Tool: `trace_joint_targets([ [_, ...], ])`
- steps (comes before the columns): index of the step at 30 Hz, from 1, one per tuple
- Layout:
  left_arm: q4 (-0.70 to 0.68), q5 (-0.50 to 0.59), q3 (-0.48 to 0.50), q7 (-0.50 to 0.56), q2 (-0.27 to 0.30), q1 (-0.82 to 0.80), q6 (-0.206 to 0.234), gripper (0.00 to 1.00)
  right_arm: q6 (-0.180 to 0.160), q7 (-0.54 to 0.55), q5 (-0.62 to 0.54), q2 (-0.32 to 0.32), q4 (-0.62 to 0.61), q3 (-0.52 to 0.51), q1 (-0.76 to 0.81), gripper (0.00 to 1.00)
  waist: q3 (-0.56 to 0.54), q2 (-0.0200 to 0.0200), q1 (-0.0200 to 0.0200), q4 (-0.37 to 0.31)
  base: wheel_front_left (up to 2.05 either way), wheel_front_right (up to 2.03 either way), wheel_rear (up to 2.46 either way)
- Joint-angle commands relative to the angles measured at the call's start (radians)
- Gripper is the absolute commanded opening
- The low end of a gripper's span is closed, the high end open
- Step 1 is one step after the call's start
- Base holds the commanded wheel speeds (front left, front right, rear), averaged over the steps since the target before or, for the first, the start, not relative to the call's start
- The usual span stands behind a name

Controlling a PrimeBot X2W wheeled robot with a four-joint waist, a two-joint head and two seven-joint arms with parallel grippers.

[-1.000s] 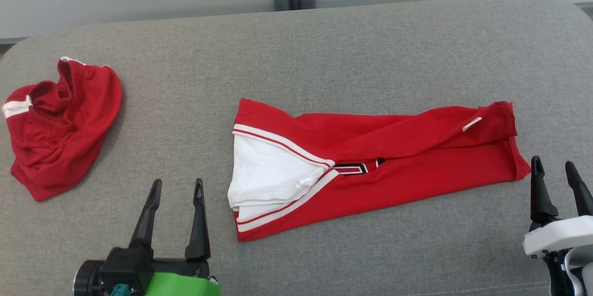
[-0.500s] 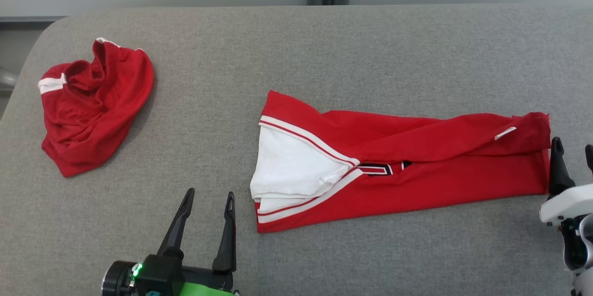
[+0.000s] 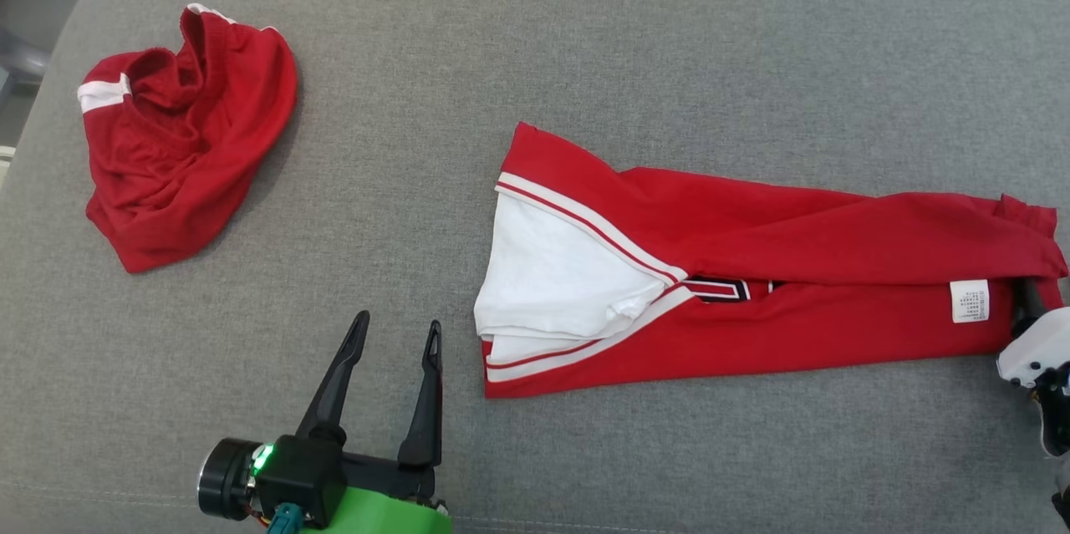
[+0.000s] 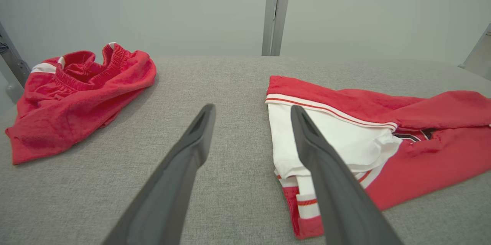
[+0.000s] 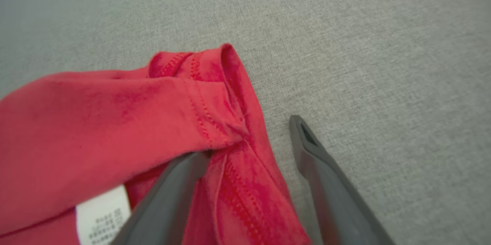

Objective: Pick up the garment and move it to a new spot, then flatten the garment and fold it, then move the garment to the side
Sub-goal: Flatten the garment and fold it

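Note:
The garment [image 3: 752, 300] is a red jersey with a white panel [image 3: 560, 275], folded into a long band across the grey padded surface [image 3: 585, 33]. A white label [image 3: 970, 301] shows near its right end. My right gripper [image 3: 1035, 308] is at that end. In the right wrist view it [image 5: 248, 139] stands open astride the red corner hem [image 5: 234, 95], its left fingertip tucked under the upper fold. My left gripper [image 3: 398, 323] is open and empty, just left of the white end. The left wrist view shows its [image 4: 253, 109] right finger over the white panel [image 4: 337, 141].
A second red piece of clothing [image 3: 180, 133] with a white band lies crumpled at the far left, near the surface's rounded corner; it shows too in the left wrist view [image 4: 76, 91]. A grey post [image 4: 274, 7] stands behind the far edge.
The head camera has tilted down and swung. My right gripper has come in from beside the garment's right end to straddle its hem. The label now lies face up. The left gripper holds its place.

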Motion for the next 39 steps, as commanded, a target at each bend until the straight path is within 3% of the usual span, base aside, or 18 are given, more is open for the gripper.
trace_joint_targets([
  [1, 0.001, 0.012, 0.004, -0.003, -0.001, -0.019, -0.005, 1.0, -0.001, 0.024, 0.013, 0.011, 0.018, 0.009, -0.011, 1.0, 0.016, 0.0, 0.0001, -0.002, 0.0, 0.0, 0.0],
  [2, 0.001, 0.012, 0.005, -0.003, -0.002, -0.022, -0.006, 1.0, -0.001, 0.038, 0.022, 0.019, 0.021, 0.022, -0.012, 1.0, 0.022, 0.0, 0.0001, -0.006, 0.0, 0.0, 0.0],
  [3, 0.001, 0.014, 0.005, -0.003, -0.003, -0.025, -0.006, 1.0, -0.001, 0.045, 0.029, 0.021, 0.02, 0.033, -0.012, 0.88, 0.025, 0.0, 0.0001, -0.008, 0.0, 0.0, 0.0],
  [4, 0.001, 0.014, 0.005, -0.003, -0.004, -0.026, -0.006, 1.0, -0.001, 0.049, 0.037, 0.02, 0.016, 0.045, -0.015, 0.4, 0.031, 0.0, 0.0001, -0.013, 0.0, 0.0, 0.0],
  [5, 0.002, 0.014, 0.005, -0.003, -0.004, -0.028, -0.007, 1.0, -0.001, 0.043, 0.043, 0.016, 0.01, 0.054, -0.017, 0.0, 0.034, 0.0, 0.0001, -0.016, 0.0, 0.0, 0.0],
  [16, -0.001, 0.019, 0.015, -0.003, -0.005, -0.054, -0.017, 1.0, -0.002, -0.049, 0.019, -0.128, -0.044, 0.081, -0.081, 0.0, 0.06, 0.0, 0.0001, -0.07, 0.0, 0.0, 0.0],
  [24, 0.001, 0.036, 0.019, -0.003, -0.005, -0.062, -0.027, 1.0, -0.002, -0.012, -0.037, -0.216, -0.093, 0.101, -0.148, 0.0, 0.067, 0.0, 0.0001, -0.119, 0.0, 0.0, 0.0],
  [33, 0.02, 0.026, 0.008, -0.003, -0.005, -0.051, -0.019, 1.0, -0.002, 0.136, -0.058, -0.159, -0.379, 0.135, -0.089, 0.0, 0.021, 0.0, 0.0001, -0.134, 0.0, 0.0, 0.0],
  [39, 0.016, 0.008, -0.004, -0.003, -0.005, -0.037, -0.007, 1.0, -0.002, 0.241, -0.153, -0.036, -0.658, 0.096, 0.022, 0.0, -0.004, 0.0, 0.0001, -0.104, 0.0, 0.0, 0.0],
])
